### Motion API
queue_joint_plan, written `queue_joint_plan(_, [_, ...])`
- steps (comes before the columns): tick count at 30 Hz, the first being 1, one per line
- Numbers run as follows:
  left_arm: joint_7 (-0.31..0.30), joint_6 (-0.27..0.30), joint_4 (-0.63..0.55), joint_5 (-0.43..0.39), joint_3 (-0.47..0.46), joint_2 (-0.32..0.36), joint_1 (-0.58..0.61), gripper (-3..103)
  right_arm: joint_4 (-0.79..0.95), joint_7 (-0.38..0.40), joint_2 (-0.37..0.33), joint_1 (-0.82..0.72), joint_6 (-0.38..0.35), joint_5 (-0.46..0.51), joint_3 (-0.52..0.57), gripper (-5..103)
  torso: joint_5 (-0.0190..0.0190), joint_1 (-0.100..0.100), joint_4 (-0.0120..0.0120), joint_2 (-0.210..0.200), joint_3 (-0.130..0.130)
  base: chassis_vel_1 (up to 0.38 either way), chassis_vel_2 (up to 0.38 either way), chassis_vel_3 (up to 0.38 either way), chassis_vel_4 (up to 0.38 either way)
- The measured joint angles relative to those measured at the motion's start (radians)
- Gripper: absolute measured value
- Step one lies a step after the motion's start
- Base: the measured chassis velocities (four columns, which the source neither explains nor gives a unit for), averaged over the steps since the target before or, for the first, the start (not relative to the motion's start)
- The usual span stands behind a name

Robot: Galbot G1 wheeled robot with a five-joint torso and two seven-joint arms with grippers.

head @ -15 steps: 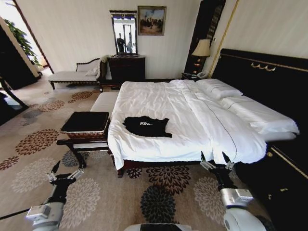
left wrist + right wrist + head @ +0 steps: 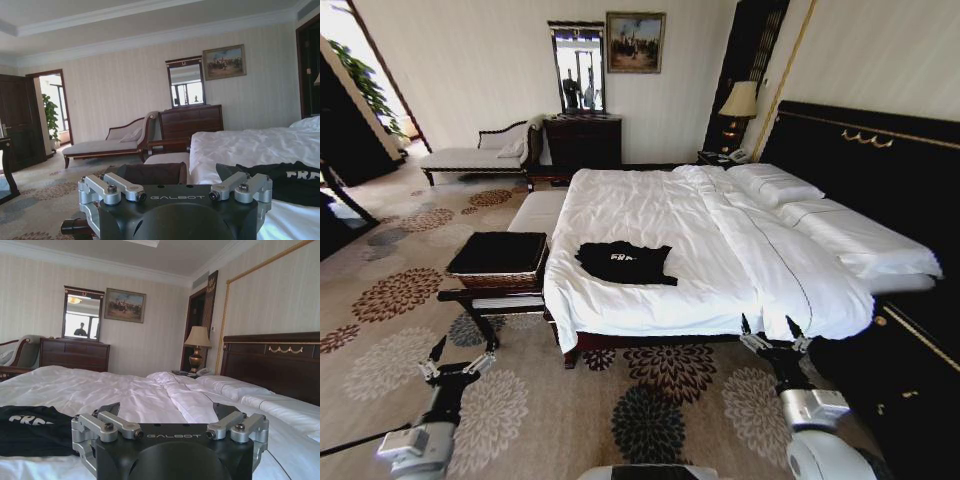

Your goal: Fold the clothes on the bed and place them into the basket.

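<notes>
Both claws have crept slightly, left claw (image 2: 456, 361) and right claw (image 2: 773, 333) spread apart; black T-shirt (image 2: 626, 262), seemingly rumpled, lies on the bed (image 2: 650, 215).

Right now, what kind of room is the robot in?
Probably a hotel bedroom: a large bed with white duvet and dark headboard, a bedside lamp, and a dresser under a mirror.

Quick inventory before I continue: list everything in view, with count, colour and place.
T-shirt: 1, black, white lettering, on bed near its foot.
Bed: 1, white duvet, dark headboard, centre.
Pillows: 2, white, by headboard.
Basket: 1, brown wicker, on bench left of bed.
Chaise: 1, pale, far wall.
Dresser: 1, dark, under mirror.
Lamp: 1, beige shade, beside headboard.
Left hand: open, low over carpet.
Right hand: open, at bed's near side.
</notes>
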Motion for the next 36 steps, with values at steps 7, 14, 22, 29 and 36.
queue_joint_plan(7, [0.000,-0.010,0.010,0.000,0.008,-0.006,0.011,100,-0.005,-0.001,0.021,-0.015,0.015,-0.029,-0.010,100,0.0000,0.000,0.0000,0.000,0.000,0.000,0.000,0.000,0.000])
queue_joint_plan(14, [0.000,-0.011,0.017,-0.017,-0.006,0.002,0.015,100,-0.010,-0.002,0.025,-0.017,0.022,-0.039,-0.013,100,0.0000,0.000,0.0000,0.000,0.000,-0.080,0.059,0.071,-0.053])
queue_joint_plan(22, [0.000,-0.013,0.023,-0.010,0.004,-0.008,0.016,100,-0.018,-0.002,0.024,-0.012,0.022,-0.043,-0.015,100,0.0000,0.000,0.0000,0.000,0.000,-0.143,0.120,0.135,-0.117])
queue_joint_plan(29, [-0.001,-0.013,0.035,-0.005,0.005,-0.009,0.011,100,-0.027,-0.002,0.023,-0.010,0.024,-0.046,-0.018,100,0.0000,0.000,0.0000,0.000,0.000,-0.087,0.106,0.105,-0.091])
queue_joint_plan(36, [-0.001,-0.013,0.038,0.003,0.015,-0.010,0.012,100,-0.031,-0.002,0.025,-0.006,0.021,-0.049,-0.025,100,0.0000,0.000,0.0000,0.000,0.000,-0.082,0.094,0.084,-0.076])
